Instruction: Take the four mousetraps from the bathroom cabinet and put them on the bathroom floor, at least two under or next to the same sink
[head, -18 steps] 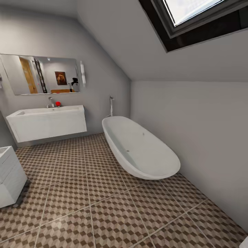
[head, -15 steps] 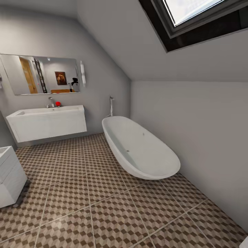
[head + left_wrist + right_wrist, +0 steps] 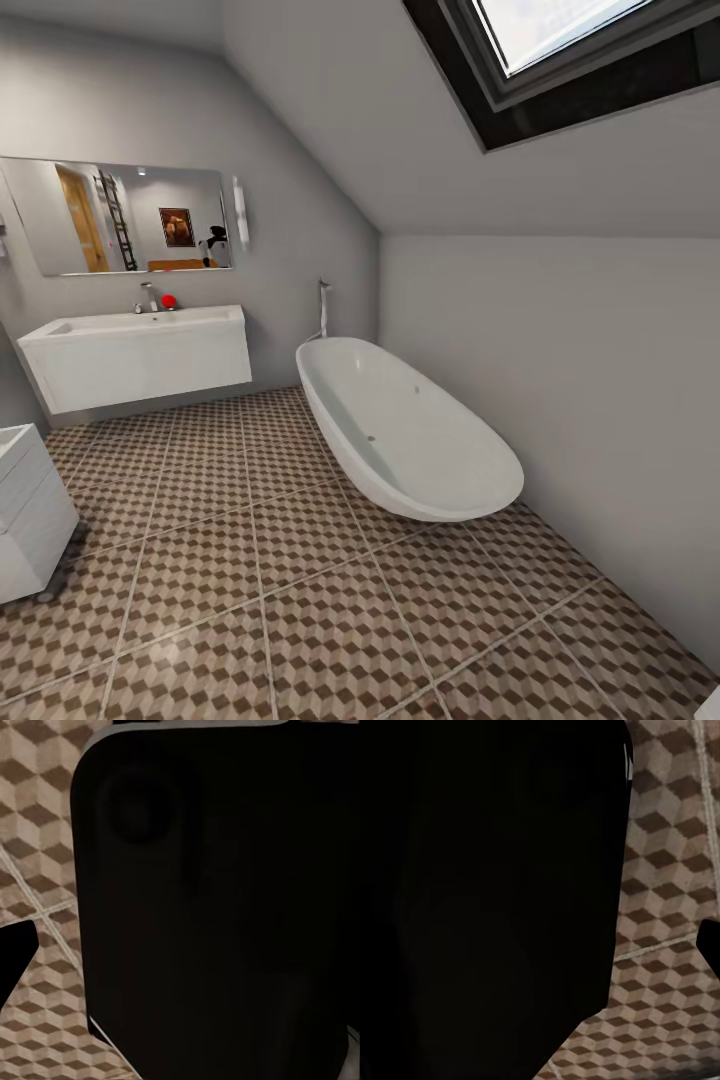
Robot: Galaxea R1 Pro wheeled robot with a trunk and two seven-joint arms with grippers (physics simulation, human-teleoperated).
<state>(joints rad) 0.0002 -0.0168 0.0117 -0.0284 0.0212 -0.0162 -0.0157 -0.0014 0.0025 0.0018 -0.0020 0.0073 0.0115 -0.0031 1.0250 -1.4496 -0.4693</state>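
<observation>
Tiling of brown, beige and white cube pattern, the bathroom floor (image 3: 300,600), fills the near ground of the head view and shows again past dark bulk in both wrist views (image 3: 37,832) (image 3: 667,870); it carries no mousetraps where visible. Fingers of either arm: cannot tell whether spread or pressed together, since each wrist view is mostly blocked by a black body close to the lens. White boxy unit (image 3: 30,520), at the near left edge, standing on the floor. Oval white freestanding bathtub (image 3: 405,430), mid-distance, along the right-hand wall. Long white rectangular wall-hung bathroom sink (image 3: 140,355), farther off at left, with chrome faucet (image 3: 150,297) and a small red object (image 3: 168,301) on its top; open floor lies beneath it. Rectangular wall mirror (image 3: 130,215) above the sink. Skylight (image 3: 560,30) in the sloped ceiling. Change over the last half second: none apparent, the view unshifted. Judgement: the cabinet has yet to be found, and the task is at an early or travelling stage.
</observation>
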